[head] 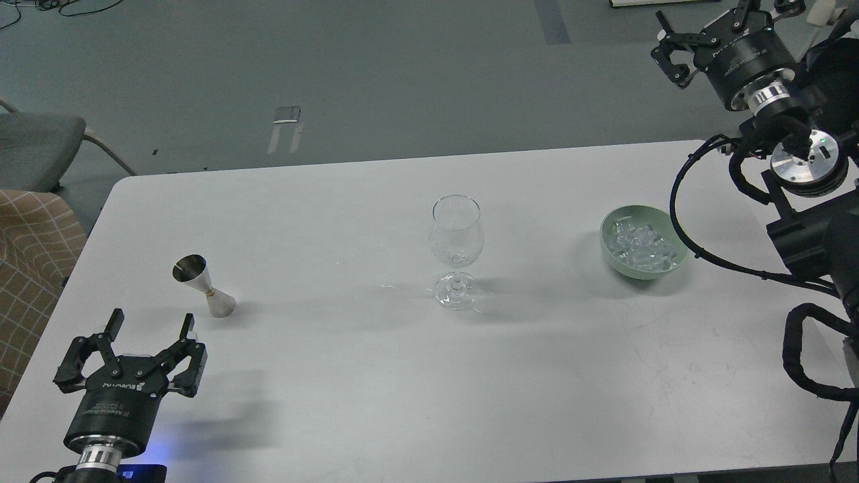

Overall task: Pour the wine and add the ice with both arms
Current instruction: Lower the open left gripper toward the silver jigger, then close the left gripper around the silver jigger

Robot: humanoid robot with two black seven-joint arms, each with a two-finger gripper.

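A clear stemmed wine glass (pixel 456 248) stands upright at the middle of the white table (pixel 376 389). A steel jigger (pixel 203 286) stands at the left; any wine in it is too faint to see. The ice (pixel 642 243) is heaped in a pale green bowl (pixel 608 247) at the right. My left gripper (pixel 153 323) is open and empty, near the table's front left, just in front of the jigger and apart from it. My right gripper (pixel 704 23) is open and empty, raised high beyond the table's far right corner, well above and behind the bowl.
A grey chair (pixel 37 147) and a checked brown cloth (pixel 30 248) lie off the table's left edge. My right arm's looped black cable (pixel 678 221) hangs close to the bowl's right rim. Grey floor lies beyond the table's far edge.
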